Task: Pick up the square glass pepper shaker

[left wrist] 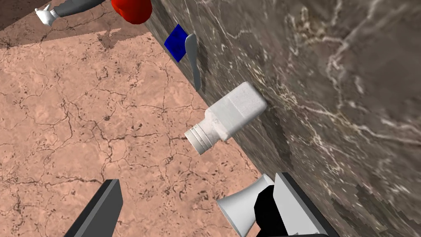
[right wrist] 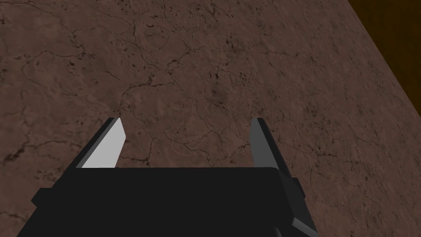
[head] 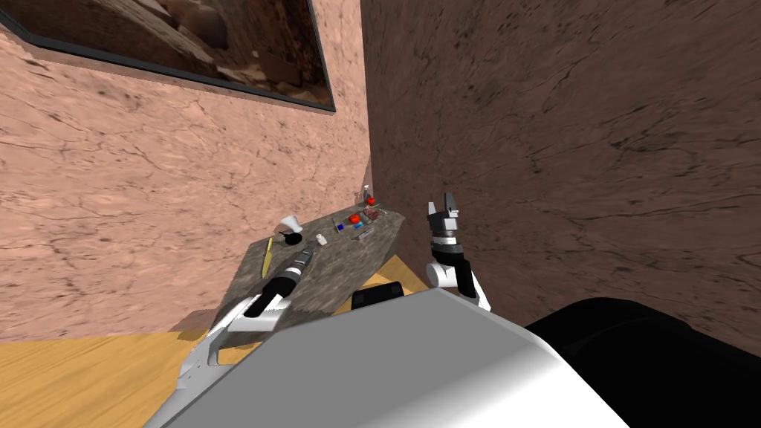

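Left gripper fingers are spread wide, holding nothing. A white flared cup with a black lump sits just beside one finger. Can't tell if it's touching.

The pepper shaker has a white square body and a ribbed cap. It stands ahead of the tips and apart from them, nearer the cup-side finger. It's on the marble tabletop, near the wall-side edge. My read: mid-approach, not yet around it.

Risks:
- The cup-side finger could drag the cup or lump on the way in.
- Going in off-centre means one finger lands first and tips the shaker toward the pink wall.
- The flat sides look smooth, so a pinch near the cap could slip.

Room:
- It's open on the other finger's side, off the table.
- Past the shaker are a grey spoon and a blue cube, both apart from it, so I should limit overshoot.

Right gripper is also wide and empty, raised clear of the table.
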Motion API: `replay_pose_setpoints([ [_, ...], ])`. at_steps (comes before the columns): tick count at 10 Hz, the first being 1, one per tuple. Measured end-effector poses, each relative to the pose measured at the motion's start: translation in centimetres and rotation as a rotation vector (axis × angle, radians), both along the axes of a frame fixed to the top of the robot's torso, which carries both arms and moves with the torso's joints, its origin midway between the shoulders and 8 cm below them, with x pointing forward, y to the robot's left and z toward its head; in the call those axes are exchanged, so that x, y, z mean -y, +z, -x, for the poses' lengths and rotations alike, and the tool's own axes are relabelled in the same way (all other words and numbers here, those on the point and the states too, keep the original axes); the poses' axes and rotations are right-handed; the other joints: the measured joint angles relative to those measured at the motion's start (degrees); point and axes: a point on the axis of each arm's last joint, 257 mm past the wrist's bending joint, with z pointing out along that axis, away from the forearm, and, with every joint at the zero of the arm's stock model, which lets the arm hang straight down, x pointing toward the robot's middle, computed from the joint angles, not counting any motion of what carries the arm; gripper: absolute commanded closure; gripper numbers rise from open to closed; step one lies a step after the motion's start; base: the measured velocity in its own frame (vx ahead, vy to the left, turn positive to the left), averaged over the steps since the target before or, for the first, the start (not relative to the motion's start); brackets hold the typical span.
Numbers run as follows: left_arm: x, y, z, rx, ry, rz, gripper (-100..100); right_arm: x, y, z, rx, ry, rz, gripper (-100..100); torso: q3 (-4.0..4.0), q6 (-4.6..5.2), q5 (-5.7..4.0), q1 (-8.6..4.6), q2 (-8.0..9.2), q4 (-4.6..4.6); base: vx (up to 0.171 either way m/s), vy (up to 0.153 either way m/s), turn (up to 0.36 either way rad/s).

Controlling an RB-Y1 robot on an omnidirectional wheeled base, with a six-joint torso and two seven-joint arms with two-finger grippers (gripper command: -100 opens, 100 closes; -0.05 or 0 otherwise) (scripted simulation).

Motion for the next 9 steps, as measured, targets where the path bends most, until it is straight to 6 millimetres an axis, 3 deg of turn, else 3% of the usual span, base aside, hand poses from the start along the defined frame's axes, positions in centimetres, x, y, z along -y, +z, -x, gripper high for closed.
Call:
replay_pose_setpoints([
  [5, -6.4, -4.0, 0.7, -0.184, 0.046, -0.202, -100, 0.0, 0.0, 0.0, 0.0, 0.0, 0.0, 0, -0.08, 0.02, -0.04, -0.19, -0.13, -0.03, 0.063, -0.123, -0.072],
  [9, -11.0, -5.1, 1.4, -0.281, 0.086, -0.316, -100, 0.0, 0.0, 0.0, 0.0, 0.0, 0.0, 0, 0.0, -0.01, 0.0, 0.0, 0.0, 0.0, 0.041, -0.077, -0.048],
])
